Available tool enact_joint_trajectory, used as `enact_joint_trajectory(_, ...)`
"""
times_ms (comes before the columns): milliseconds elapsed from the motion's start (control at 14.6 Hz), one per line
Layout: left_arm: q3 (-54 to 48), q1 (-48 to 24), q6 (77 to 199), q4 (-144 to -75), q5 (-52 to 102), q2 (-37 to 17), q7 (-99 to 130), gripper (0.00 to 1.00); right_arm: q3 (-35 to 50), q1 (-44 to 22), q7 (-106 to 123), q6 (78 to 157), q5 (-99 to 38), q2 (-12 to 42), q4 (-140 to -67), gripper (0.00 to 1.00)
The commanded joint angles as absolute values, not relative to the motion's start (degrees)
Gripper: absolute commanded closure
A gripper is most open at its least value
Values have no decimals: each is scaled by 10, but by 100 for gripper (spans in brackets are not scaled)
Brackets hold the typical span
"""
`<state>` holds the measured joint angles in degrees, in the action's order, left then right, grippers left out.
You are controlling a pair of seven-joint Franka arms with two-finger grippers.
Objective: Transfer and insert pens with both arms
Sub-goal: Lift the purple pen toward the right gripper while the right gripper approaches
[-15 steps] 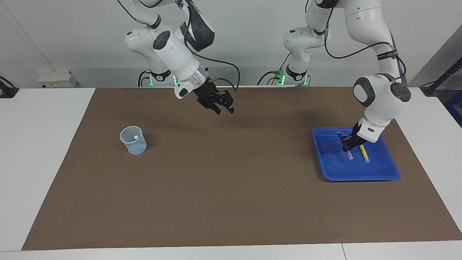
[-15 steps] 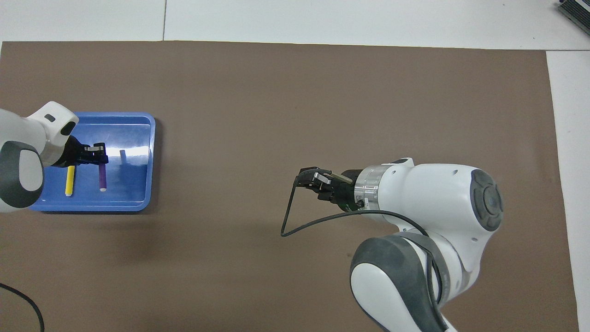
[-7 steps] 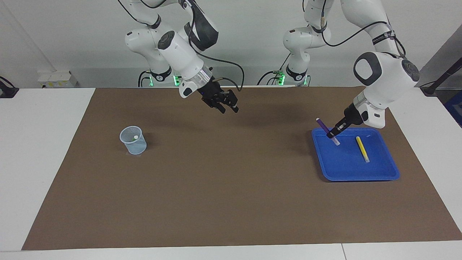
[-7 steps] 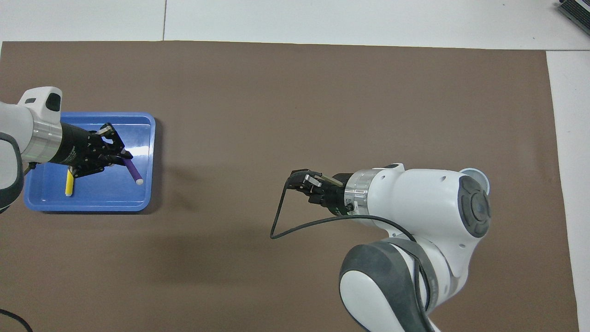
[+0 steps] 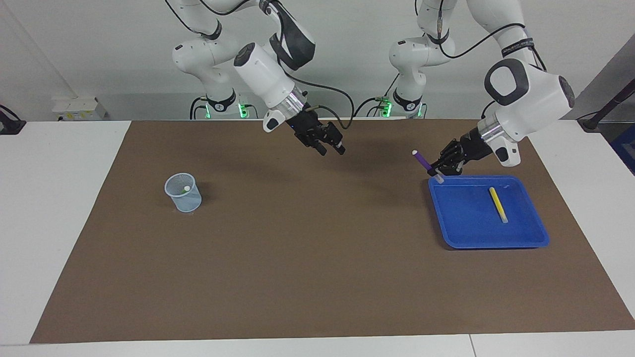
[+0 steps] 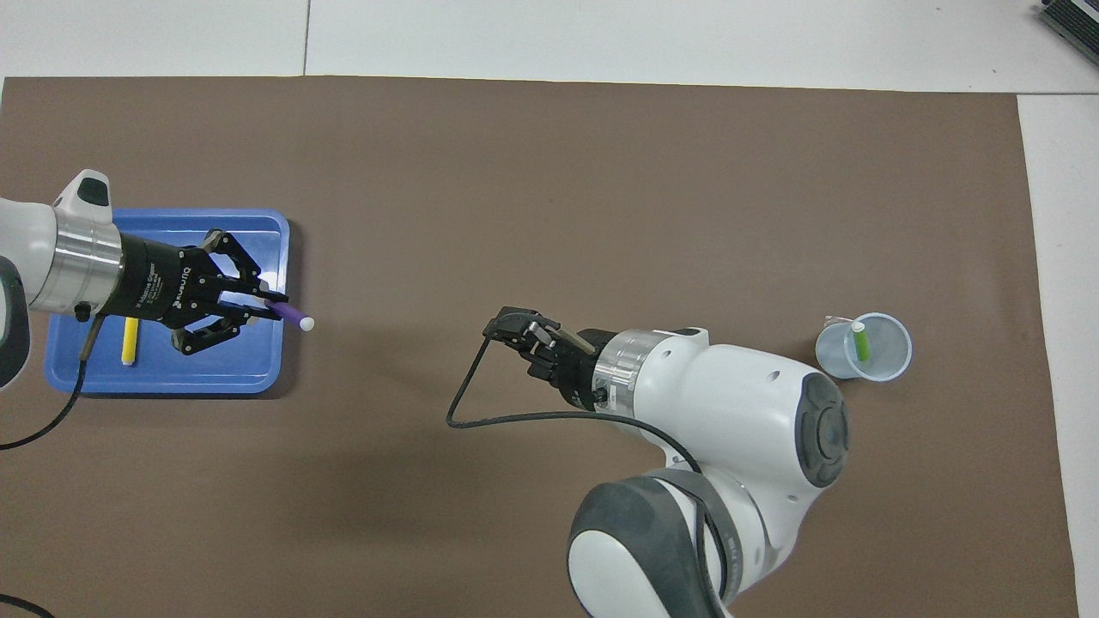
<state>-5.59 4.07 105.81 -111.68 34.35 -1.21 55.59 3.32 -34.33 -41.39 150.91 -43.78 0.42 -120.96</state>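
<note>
Purple pen (image 5: 422, 161) | slim, pale-tipped, tilted | clamped by left gripper (image 5: 438, 170)

Three pens are counted: one purple pen (image 5: 422, 161), one yellow pen (image 5: 498, 204), one green pen (image 6: 858, 341). One blue tray (image 5: 526, 241), one cup (image 5: 182, 193), two arms are seen.

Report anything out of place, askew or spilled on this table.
Nothing stands out. The green pen stands in the cup, the yellow pen lies in the blue tray, the left gripper holds the purple pen.
</note>
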Motion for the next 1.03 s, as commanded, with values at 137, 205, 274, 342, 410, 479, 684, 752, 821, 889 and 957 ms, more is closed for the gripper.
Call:
enact_joint_trajectory(137,-51,5,1057,-1158,366,47,676,100,33,-362,-531,1544,-449,79,-1100,21)
enact_joint_trajectory(205,-51,-1,1057,-1168,366,58,686,100,33,-364,-541,1543,-449,96,-1075,20)
enact_joint_trajectory(274,-51,-5,1057,-1172,367,66,697,100,33,-364,-550,1543,-448,111,-1055,13)
enact_joint_trajectory(342,-51,-7,1057,-1177,370,73,707,100,33,-365,-558,1544,-447,123,-1038,9)
enact_joint_trajectory(410,-51,-12,1056,-1179,374,78,717,100,33,-369,-562,1546,-443,132,-1028,8)
enact_joint_trajectory(479,-51,-19,1056,-1184,376,83,728,100,33,-375,-563,1546,-443,141,-1016,8)
enact_joint_trajectory(684,-51,-32,1060,-1201,398,98,743,100,33,-398,-589,1546,-441,149,-1005,0)
enact_joint_trajectory(752,-51,-34,1068,-1212,404,104,742,100,33,-409,-591,1546,-441,149,-1005,0)
enact_joint_trajectory(821,-51,-34,1074,-1217,407,106,743,100,33,-423,-591,1546,-440,148,-1005,0)
enact_joint_trajectory(889,-52,-35,1073,-1217,407,107,743,100,32,-437,-591,1546,-439,148,-1005,0)
enact_joint_trajectory(957,-52,-35,1072,-1217,407,107,743,100,32,-439,-590,1545,-439,147,-1005,0)
